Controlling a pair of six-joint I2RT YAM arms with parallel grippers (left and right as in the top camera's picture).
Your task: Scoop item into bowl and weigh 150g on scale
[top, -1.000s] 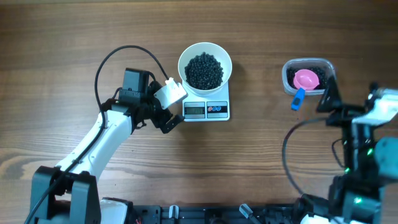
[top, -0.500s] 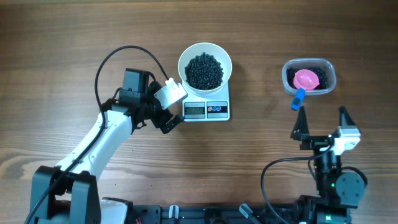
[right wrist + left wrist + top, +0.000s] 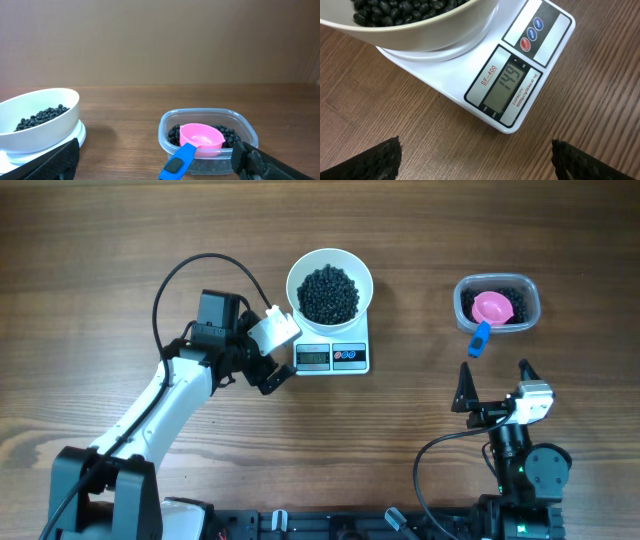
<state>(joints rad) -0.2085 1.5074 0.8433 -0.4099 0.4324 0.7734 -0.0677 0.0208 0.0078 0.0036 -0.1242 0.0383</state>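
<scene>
Since the earlier frames, the right arm has been drawn back from beside the tub toward the near edge of the wooden table [image 3: 100, 240]; nothing else is seen shifted. The left gripper [image 3: 283, 351] is held fully spread just beside the left end of the scale [image 3: 333, 357], with nothing gripped or touched. The right gripper [image 3: 493, 368] is likewise spread wide and empty, pointed at the tub and well apart from it. The white bowl [image 3: 291, 285] is seated on the scale's platform. The clear tub [image 3: 534, 292] is placed well to the right of the scale. A pink scoop [image 3: 492, 307] is left in the tub, blue handle over the rim. The item [image 3: 329, 293] is heaped in the bowl, some left in the tub. 149 is shown on the display [image 3: 507, 85].
</scene>
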